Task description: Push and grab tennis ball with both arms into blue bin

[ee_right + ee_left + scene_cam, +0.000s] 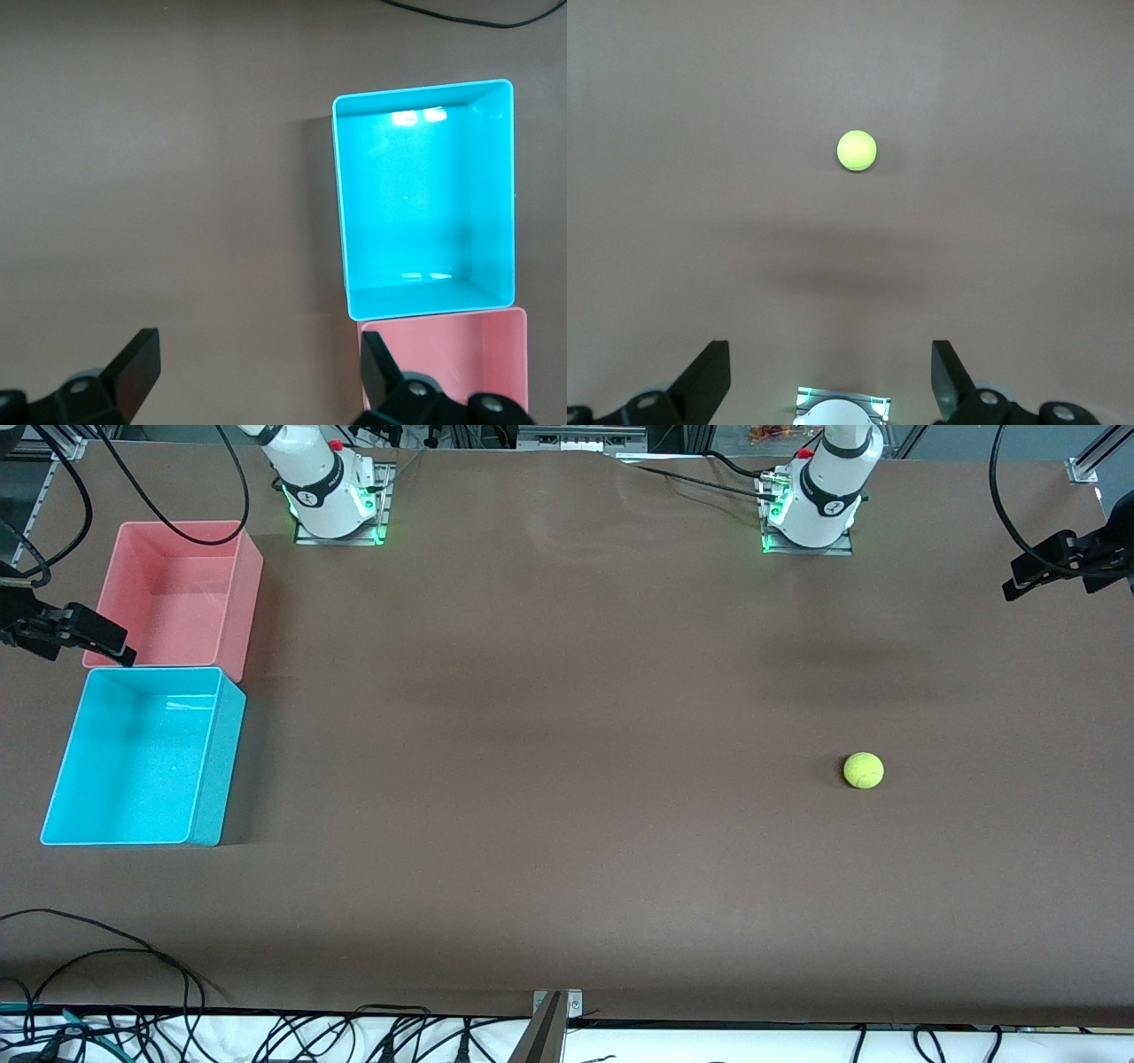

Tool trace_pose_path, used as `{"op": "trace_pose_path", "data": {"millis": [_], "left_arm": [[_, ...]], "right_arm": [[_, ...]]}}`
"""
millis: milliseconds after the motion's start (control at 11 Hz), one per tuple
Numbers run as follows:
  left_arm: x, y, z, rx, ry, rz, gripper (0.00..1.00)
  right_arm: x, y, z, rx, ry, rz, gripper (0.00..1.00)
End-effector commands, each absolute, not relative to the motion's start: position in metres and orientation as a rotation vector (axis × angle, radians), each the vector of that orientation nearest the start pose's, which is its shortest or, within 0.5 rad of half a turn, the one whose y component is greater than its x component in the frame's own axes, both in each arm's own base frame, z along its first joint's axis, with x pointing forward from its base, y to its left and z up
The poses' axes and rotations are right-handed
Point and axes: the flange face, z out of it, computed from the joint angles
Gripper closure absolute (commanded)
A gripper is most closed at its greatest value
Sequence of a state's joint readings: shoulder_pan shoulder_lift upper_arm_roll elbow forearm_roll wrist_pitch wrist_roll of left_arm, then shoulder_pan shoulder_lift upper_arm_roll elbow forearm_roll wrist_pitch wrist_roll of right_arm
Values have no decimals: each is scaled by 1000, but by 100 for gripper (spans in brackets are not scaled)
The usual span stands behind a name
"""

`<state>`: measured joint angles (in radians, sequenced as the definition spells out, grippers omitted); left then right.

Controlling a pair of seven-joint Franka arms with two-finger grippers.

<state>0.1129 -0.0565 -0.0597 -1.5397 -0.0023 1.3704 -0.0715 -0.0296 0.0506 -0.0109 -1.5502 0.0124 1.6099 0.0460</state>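
Observation:
The tennis ball (863, 770) lies on the brown table toward the left arm's end; it also shows in the left wrist view (857, 150). The blue bin (133, 753) stands empty at the right arm's end and shows in the right wrist view (425, 204). In the front view the arms' bases and grippers show: the left arm (819, 500) and the right arm (332, 491). The left gripper (830, 350) is open and empty, high over the table, well apart from the ball. The right gripper (258, 343) is open and empty, high over the table beside the bins.
A pink bin (173, 593) of the same size stands empty against the blue bin, farther from the front camera; it also shows in the right wrist view (452, 354). The black grippers (1063, 558) (62, 629) overhang both ends of the table. Cables (133, 957) trail along the near edge.

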Motion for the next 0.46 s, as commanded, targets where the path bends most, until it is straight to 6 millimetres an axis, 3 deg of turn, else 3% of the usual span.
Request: {"op": "trace_pose_path", "data": {"millis": [0,365], "left_arm": [[516,26,659,-3105,-194,169,0],[516,26,659,-3105,-194,169,0]], "right_arm": [[571,-20,617,-3138,147,-10,0],[572,-19,615,-3137,200,-2,0]]}}
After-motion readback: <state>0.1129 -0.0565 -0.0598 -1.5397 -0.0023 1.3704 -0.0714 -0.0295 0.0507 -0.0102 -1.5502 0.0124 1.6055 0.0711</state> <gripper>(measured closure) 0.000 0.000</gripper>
